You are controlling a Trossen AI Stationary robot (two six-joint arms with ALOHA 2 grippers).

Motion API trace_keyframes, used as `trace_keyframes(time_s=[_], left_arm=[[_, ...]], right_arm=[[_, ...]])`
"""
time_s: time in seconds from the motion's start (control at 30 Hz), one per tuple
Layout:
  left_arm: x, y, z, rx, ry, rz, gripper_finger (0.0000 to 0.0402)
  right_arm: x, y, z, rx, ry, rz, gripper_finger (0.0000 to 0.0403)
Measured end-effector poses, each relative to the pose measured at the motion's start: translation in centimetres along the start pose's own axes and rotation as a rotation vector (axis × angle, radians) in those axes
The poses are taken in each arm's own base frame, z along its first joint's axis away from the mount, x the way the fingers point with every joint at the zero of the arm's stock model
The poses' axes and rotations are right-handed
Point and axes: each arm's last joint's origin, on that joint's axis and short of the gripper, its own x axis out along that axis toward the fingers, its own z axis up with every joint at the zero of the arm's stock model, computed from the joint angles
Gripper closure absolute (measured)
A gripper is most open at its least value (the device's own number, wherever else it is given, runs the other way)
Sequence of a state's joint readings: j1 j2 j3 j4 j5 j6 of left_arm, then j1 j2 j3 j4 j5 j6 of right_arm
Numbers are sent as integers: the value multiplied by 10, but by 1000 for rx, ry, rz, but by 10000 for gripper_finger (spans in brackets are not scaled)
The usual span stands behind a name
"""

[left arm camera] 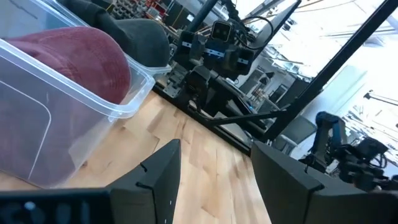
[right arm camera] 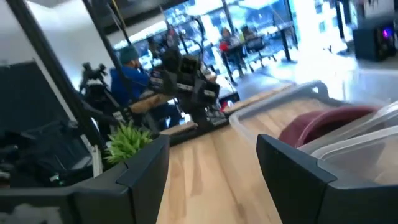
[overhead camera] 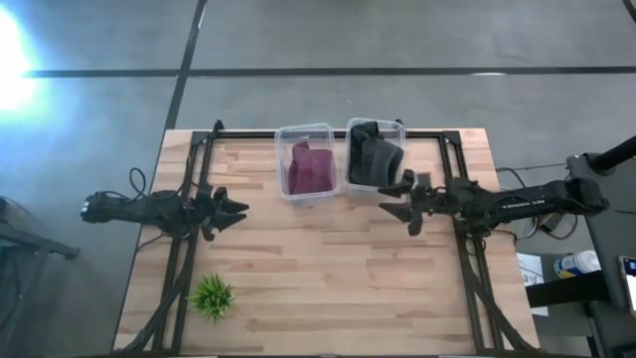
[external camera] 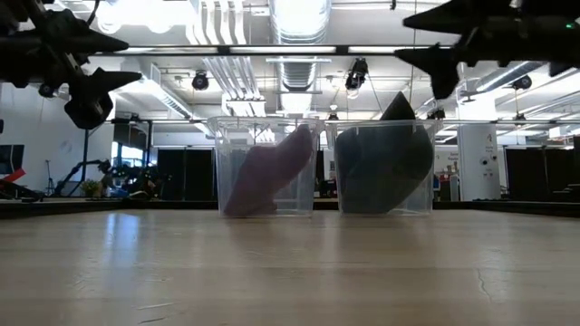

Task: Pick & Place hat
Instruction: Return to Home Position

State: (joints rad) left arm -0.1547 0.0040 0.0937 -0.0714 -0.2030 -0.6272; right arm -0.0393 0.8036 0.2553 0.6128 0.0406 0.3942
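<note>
A maroon hat (overhead camera: pixel 309 167) lies in the left clear plastic bin (overhead camera: pixel 304 134) at the table's far side; a dark hat (overhead camera: pixel 373 157) fills the right bin (overhead camera: pixel 376 125) beside it. In the low view the maroon hat (external camera: pixel 269 172) and the dark hat (external camera: pixel 384 161) lean inside their bins. My right gripper (overhead camera: pixel 396 199) hovers open just near of the dark hat's bin, high above the table (external camera: pixel 444 41). My left gripper (overhead camera: pixel 238 211) is open over the table's left part, also raised (external camera: pixel 113 63). In the left wrist view the maroon hat (left arm camera: pixel 74 53) shows in its bin.
A small green plant (overhead camera: pixel 212 295) stands near the table's near-left corner, also visible past my right fingers (right arm camera: pixel 127 142). Black frame rails (overhead camera: pixel 467 249) run along the table's left and right sides. Bare wood (overhead camera: pixel 328 268) lies between the arms. People sit in the room beyond (right arm camera: pixel 127 59).
</note>
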Motion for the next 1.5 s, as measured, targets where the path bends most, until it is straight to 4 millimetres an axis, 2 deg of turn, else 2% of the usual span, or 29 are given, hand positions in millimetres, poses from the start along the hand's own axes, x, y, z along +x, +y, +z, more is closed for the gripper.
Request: trace_keyframes(time_s=[0.2, 0.33, 0.53, 1.43, 1.5], left_arm=[[0, 0, 0, 0, 4, 4, 211], [0, 0, 0, 0, 4, 4, 211], [0, 0, -1, 0, 4, 4, 211], [0, 3, -2, 3, 24, 23, 211], [0, 4, -3, 52, 32, 24, 211]], right_arm=[[-30, -4, -7, -23, -49, 19, 165], [-41, -7, -13, -61, -67, 22, 165], [-53, -18, -36, -24, -42, 6, 165], [-55, -19, -37, -53, -45, -23, 165], [-55, -19, -37, -52, -46, -23, 165]])
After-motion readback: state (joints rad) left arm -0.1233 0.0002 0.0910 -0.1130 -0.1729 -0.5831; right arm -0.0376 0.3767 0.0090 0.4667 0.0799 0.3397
